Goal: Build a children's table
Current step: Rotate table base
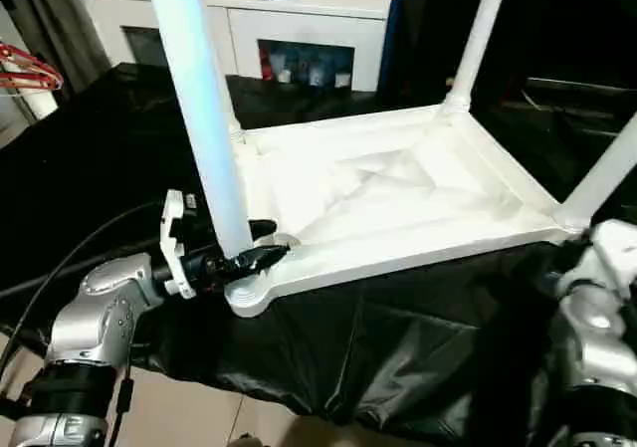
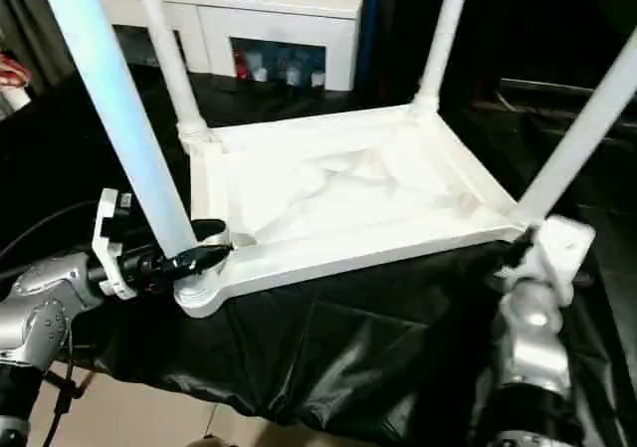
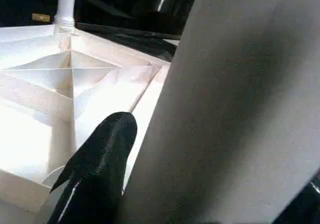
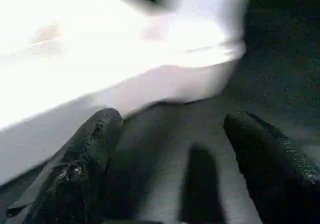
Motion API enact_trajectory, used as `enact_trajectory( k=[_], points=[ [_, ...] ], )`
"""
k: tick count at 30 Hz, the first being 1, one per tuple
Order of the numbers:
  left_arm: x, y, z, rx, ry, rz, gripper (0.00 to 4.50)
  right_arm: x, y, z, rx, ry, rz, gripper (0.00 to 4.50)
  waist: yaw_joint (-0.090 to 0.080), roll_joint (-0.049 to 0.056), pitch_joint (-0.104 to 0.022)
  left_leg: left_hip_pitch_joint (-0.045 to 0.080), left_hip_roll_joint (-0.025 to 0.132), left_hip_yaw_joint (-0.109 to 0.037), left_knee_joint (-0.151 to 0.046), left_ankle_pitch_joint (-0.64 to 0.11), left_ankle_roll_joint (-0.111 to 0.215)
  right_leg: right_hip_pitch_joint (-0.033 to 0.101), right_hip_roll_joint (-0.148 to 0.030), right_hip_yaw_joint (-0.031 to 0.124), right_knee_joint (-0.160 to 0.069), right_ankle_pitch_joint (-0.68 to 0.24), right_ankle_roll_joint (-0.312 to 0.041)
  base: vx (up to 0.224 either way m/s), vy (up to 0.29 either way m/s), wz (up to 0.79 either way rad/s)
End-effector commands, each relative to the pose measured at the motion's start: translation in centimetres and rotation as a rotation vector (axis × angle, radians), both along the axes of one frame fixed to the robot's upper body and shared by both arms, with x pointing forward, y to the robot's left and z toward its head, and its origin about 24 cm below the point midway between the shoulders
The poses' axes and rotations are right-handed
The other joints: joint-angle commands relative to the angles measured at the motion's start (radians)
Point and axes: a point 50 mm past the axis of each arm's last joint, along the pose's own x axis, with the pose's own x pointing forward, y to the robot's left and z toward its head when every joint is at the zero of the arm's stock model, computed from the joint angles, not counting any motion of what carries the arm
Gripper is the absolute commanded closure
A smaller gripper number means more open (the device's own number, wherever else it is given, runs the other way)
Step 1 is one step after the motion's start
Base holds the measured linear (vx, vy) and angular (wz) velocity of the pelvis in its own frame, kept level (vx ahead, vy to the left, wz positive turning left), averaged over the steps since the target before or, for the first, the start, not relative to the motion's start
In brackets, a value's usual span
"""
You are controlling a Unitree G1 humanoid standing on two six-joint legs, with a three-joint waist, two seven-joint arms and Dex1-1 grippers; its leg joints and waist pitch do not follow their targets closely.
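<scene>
While lying upside down on a black cloth [image 2: 328,357], ribbed underside up, white top [image 2: 338,203] carries four white legs rising from round corner sockets: far left leg [image 2: 164,54], far right leg [image 2: 443,34], near right leg [image 2: 582,128], near left leg [image 2: 119,118]. Clamped around the near left leg just above its socket [image 2: 199,293]: left hand [image 1: 261,244], one black finger [image 3: 97,169] on the inner side of the tube, the other on its outer side, both touching it. Seen from the left wrist, leg surface looms large beside that finger, with ribs of the top beyond. Just beside the near right corner of the top: right hand [image 4: 170,169], fingers spread wide apart, nothing between them but cloth, white edge of the top close ahead; cannot tell whether either finger touches the cloth. Behind the work, a white cabinet [image 1: 299,29] with glass doors and small coloured items inside. Far left, a red hanger [image 1: 25,69].
</scene>
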Motion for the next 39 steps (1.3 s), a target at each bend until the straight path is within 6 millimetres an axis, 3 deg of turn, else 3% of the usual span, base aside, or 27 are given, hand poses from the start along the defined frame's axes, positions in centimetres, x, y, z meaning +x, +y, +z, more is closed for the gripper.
enact_trajectory(
  k=[1, 5, 6, 10, 11, 12, 14, 16, 18, 19, 23, 25, 27, 29, 34, 39],
  points=[
    [-0.2, -0.6, 0.5, -0.009, -0.022, -0.044, 1.28, 0.9, 1.7, 0.1, 0.046, -0.005, 0.110, 0.76, -0.002, -0.004, -0.053, 0.007, 0.012, 0.001, -0.079, -0.251, -0.003, 0.043, -0.041, 0.036, -0.072, -0.226, -0.155, 0.000, 0.000, 0.00],
    [-0.9, -1.2, 0.9, -0.025, -0.020, -0.090, 1.28, 1.7, 3.5, 0.0, 0.080, 0.002, 0.232, 0.76, -0.006, -0.004, -0.055, 0.005, 0.013, 0.000, -0.077, -0.221, -0.002, 0.049, -0.041, 0.036, -0.064, -0.185, -0.175, 0.000, 0.000, 0.00],
    [-2.0, -1.8, 1.2, -0.054, 0.000, -0.155, 1.28, 2.1, 4.9, -0.2, 0.092, 0.026, 0.334, 0.76, -0.011, -0.004, -0.056, 0.003, 0.014, -0.001, -0.076, -0.207, -0.001, 0.052, -0.041, 0.035, -0.059, -0.160, -0.186, 0.000, 0.000, 0.00],
    [-3.9, -3.4, 1.9, -0.120, 0.050, -0.262, 1.28, 2.5, 7.1, -0.3, 0.104, 0.042, 0.474, 0.76, -0.021, -0.005, -0.055, -0.004, 0.013, 0.000, -0.075, -0.176, 0.012, 0.054, -0.038, 0.034, -0.057, -0.125, -0.207, 0.000, 0.000, 0.00],
    [-4.3, -3.8, 2.0, -0.132, 0.057, -0.280, 1.28, 2.6, 7.6, -0.3, 0.111, 0.045, 0.500, 0.76, -0.024, -0.005, -0.054, 0.000, 0.013, 0.002, -0.074, -0.180, 0.014, 0.053, -0.037, 0.034, -0.057, -0.125, -0.213, 0.000, 0.000, 0.00],
    [-4.6, -4.2, 2.1, -0.145, 0.065, -0.296, 1.28, 2.7, 7.9, -0.3, 0.116, 0.041, 0.517, 0.76, -0.027, -0.015, -0.053, -0.002, 0.012, 0.004, -0.074, -0.181, 0.018, 0.054, -0.036, 0.035, -0.059, -0.131, -0.213, 0.000, 0.000, 0.00],
    [-5.2, -4.9, 2.3, -0.166, 0.075, -0.320, 1.28, 2.7, 8.6, -0.3, 0.122, 0.041, 0.545, 0.76, -0.029, -0.009, -0.051, 0.002, 0.013, 0.004, -0.074, -0.187, 0.017, 0.052, -0.038, 0.037, -0.061, -0.163, -0.210, 0.000, 0.000, 0.00],
    [-5.7, -5.8, 2.3, -0.187, 0.079, -0.326, 1.28, 2.8, 9.2, -0.5, 0.111, 0.050, 0.578, 0.76, -0.034, -0.011, -0.048, 0.002, 0.014, 0.003, -0.075, -0.201, 0.008, 0.051, -0.035, 0.038, -0.066, -0.186, -0.202, 0.000, 0.000, 0.00],
    [-5.7, -5.9, 2.3, -0.196, 0.081, -0.318, 1.28, 2.8, 9.4, -0.5, 0.112, 0.054, 0.586, 0.76, -0.033, -0.011, -0.048, 0.005, 0.014, 0.005, -0.075, -0.206, 0.005, 0.049, -0.034, 0.039, -0.067, -0.198, -0.199, 0.000, 0.000, 0.00],
    [-5.8, -6.0, 2.5, -0.210, 0.089, -0.314, 1.28, 2.7, 9.7, -0.6, 0.113, 0.058, 0.601, 0.76, -0.034, -0.018, -0.047, 0.007, 0.014, 0.006, -0.075, -0.212, 0.003, 0.048, -0.032, 0.039, -0.069, -0.207, -0.194, 0.000, 0.000, 0.00],
    [-5.8, -6.2, 2.7, -0.226, 0.092, -0.299, 1.28, 2.7, 10.6, -0.6, 0.126, 0.054, 0.655, 0.76, -0.034, -0.012, -0.044, 0.007, 0.013, 0.003, -0.078, -0.243, -0.008, 0.046, -0.033, 0.039, -0.073, -0.259, -0.173, 0.000, 0.000, 0.00],
    [-4.8, -6.4, 3.2, -0.259, 0.081, -0.252, 1.28, 2.6, 12.7, -0.3, 0.183, 0.033, 0.777, 0.76, -0.035, -0.012, -0.045, 0.007, 0.012, 0.003, -0.078, -0.245, -0.010, 0.047, -0.031, 0.039, -0.074, -0.259, -0.167, 0.000, 0.000, 0.00],
    [-4.6, -6.5, 3.2, -0.262, 0.081, -0.248, 1.28, 2.6, 13.3, -0.2, 0.201, 0.028, 0.810, 0.76, -0.035, -0.014, -0.045, 0.005, 0.012, 0.001, -0.078, -0.245, -0.009, 0.049, -0.034, 0.039, -0.073, -0.260, -0.168, 0.000, 0.000, 0.00],
    [-3.9, -6.9, 3.6, -0.259, 0.080, -0.256, 1.28, 2.4, 15.2, 0.1, 0.258, 0.029, 0.947, 0.76, -0.036, -0.015, -0.046, 0.002, 0.011, -0.001, -0.079, -0.245, -0.008, 0.052, -0.033, 0.037, -0.074, -0.274, -0.164, 0.000, 0.000, 0.00],
    [-2.9, -8.6, 4.0, -0.247, 0.061, -0.291, 1.28, 2.8, 16.7, 0.0, 0.257, 0.048, 1.038, 0.76, -0.037, -0.014, -0.049, 0.006, 0.013, -0.001, -0.076, -0.224, -0.007, 0.049, -0.036, 0.039, -0.072, -0.248, -0.190, 0.000, 0.000, 0.00],
    [-2.9, -10.4, 3.5, -0.211, 0.068, -0.341, 1.28, 3.1, 17.2, -0.3, 0.219, 0.073, 1.068, 0.76, -0.038, -0.015, -0.050, 0.001, 0.013, -0.001, -0.074, -0.181, -0.006, 0.057, -0.037, 0.038, -0.063, -0.171, -0.211, 0.000, 0.000, 0.00]
  ],
)
